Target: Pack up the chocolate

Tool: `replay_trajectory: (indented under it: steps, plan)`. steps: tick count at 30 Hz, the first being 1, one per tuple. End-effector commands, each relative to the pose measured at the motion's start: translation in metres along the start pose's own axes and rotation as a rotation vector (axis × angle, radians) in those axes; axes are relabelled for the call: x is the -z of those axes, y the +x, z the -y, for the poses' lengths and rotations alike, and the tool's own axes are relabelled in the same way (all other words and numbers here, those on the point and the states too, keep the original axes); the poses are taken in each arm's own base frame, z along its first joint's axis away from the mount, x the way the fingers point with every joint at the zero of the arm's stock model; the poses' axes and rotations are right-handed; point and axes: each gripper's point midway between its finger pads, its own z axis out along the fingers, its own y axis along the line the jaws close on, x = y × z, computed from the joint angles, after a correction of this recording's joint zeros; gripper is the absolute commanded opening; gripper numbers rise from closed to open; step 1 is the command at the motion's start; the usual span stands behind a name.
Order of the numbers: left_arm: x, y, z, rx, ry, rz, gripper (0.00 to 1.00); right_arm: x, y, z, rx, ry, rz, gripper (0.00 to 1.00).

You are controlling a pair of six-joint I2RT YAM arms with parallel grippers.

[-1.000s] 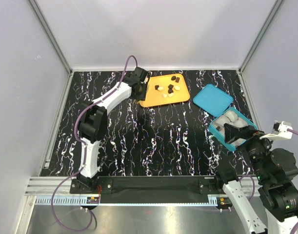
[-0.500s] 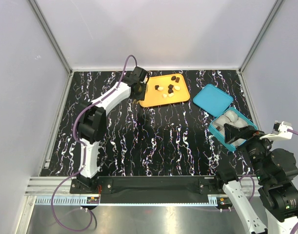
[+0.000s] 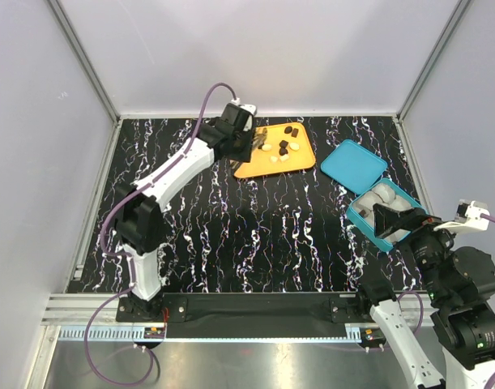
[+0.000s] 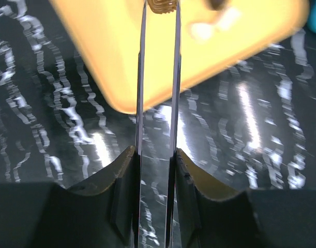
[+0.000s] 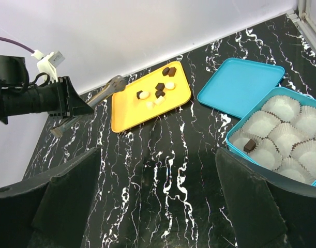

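The left tool (image 3: 263,133) has swung up from the orange tray's (image 3: 297,160) left edge to reach over it.

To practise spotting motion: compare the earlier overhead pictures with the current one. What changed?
The left gripper, holding tongs, swung rightwards and brought them over the left part of the orange tray. The chocolates, tray, teal box and right gripper stayed put.

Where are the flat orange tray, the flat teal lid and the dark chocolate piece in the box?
flat orange tray (image 5: 126,117), right wrist view, bare left end.
flat teal lid (image 5: 240,93), right wrist view, centre.
dark chocolate piece (image 5: 249,146), right wrist view, top.
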Motion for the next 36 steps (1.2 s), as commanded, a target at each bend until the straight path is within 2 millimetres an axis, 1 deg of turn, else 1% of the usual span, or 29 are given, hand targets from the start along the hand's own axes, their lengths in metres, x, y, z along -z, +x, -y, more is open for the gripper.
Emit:
replay_trajectory:
  steps: [1,2,3,4,5,8,9,10,11,12,13,14,15,16,17,19,20,21,22,23,25,26,27,29,30,33,36]
  plan:
    - [0.049,-0.024,0.063,-0.04,0.179,0.115,0.33,0.0,-0.017,-0.007,0.015,-0.014,0.039,1.0]
    - [0.054,-0.024,0.071,-0.045,0.194,0.122,0.33,0.0,-0.018,-0.007,0.013,-0.014,0.042,1.0]
    - [0.061,-0.017,0.093,-0.067,0.252,0.108,0.33,0.001,-0.019,-0.007,0.012,-0.016,0.047,1.0]
    - [0.067,-0.016,0.103,-0.075,0.277,0.109,0.33,0.002,-0.021,-0.006,0.009,-0.008,0.053,1.0]
    - [0.074,-0.01,0.122,-0.088,0.316,0.108,0.33,0.006,-0.024,-0.007,0.001,-0.012,0.069,1.0]
    - [0.087,-0.001,0.156,-0.11,0.404,0.099,0.33,0.015,-0.036,-0.008,-0.011,-0.025,0.125,1.0]
    - [0.097,0.003,0.175,-0.131,0.449,0.099,0.33,0.017,-0.039,-0.008,-0.013,-0.027,0.139,1.0]
    - [0.097,0.008,0.184,-0.141,0.464,0.09,0.33,0.018,-0.041,-0.008,-0.012,-0.024,0.146,1.0]
    - [0.102,0.015,0.198,-0.152,0.488,0.079,0.33,0.019,-0.044,-0.008,-0.012,-0.021,0.152,1.0]
    - [0.107,0.016,0.208,-0.161,0.513,0.08,0.33,0.02,-0.044,-0.008,-0.012,-0.022,0.15,1.0]
    - [0.104,0.021,0.216,-0.17,0.521,0.068,0.33,0.021,-0.045,-0.009,-0.014,-0.023,0.153,1.0]
    - [0.107,0.03,0.229,-0.188,0.542,0.06,0.33,0.021,-0.045,-0.009,-0.015,-0.024,0.153,1.0]
    - [0.11,0.03,0.237,-0.195,0.554,0.061,0.33,0.022,-0.046,-0.009,-0.019,-0.025,0.155,1.0]
    - [0.105,0.037,0.245,-0.206,0.562,0.042,0.33,0.023,-0.046,-0.01,-0.021,-0.032,0.155,1.0]
    - [0.109,0.045,0.256,-0.223,0.588,0.027,0.33,0.024,-0.046,-0.01,-0.026,-0.035,0.157,1.0]
    - [0.109,0.053,0.272,-0.239,0.623,0.006,0.33,0.025,-0.045,-0.011,-0.029,-0.042,0.157,1.0]
    - [0.114,0.062,0.283,-0.257,0.654,-0.018,0.33,0.027,-0.045,-0.011,-0.033,-0.046,0.16,1.0]
    - [0.11,0.068,0.289,-0.266,0.658,-0.032,0.33,0.028,-0.044,-0.011,-0.034,-0.045,0.158,1.0]
    - [0.111,0.069,0.294,-0.272,0.661,-0.03,0.33,0.028,-0.043,-0.011,-0.034,-0.046,0.157,1.0]
    - [0.113,0.076,0.3,-0.287,0.667,-0.039,0.33,0.03,-0.044,-0.011,-0.037,-0.048,0.161,1.0]
    - [0.107,0.084,0.308,-0.301,0.671,-0.055,0.33,0.031,-0.042,-0.01,-0.039,-0.048,0.16,1.0]
    - [0.11,0.087,0.314,-0.31,0.684,-0.056,0.33,0.031,-0.042,-0.01,-0.041,-0.051,0.158,1.0]
    - [0.104,0.093,0.317,-0.319,0.681,-0.07,0.33,0.031,-0.042,-0.01,-0.043,-0.05,0.16,1.0]
    - [0.104,0.095,0.324,-0.33,0.69,-0.067,0.33,0.031,-0.041,-0.011,-0.044,-0.059,0.156,1.0]
    - [0.099,0.099,0.326,-0.335,0.687,-0.075,0.33,0.032,-0.041,-0.012,-0.047,-0.062,0.156,1.0]
    - [0.092,0.103,0.333,-0.338,0.694,-0.077,0.33,0.033,-0.04,-0.012,-0.05,-0.066,0.152,1.0]
    - [0.083,0.104,0.338,-0.338,0.699,-0.071,0.33,0.034,-0.039,-0.012,-0.052,-0.069,0.151,1.0]
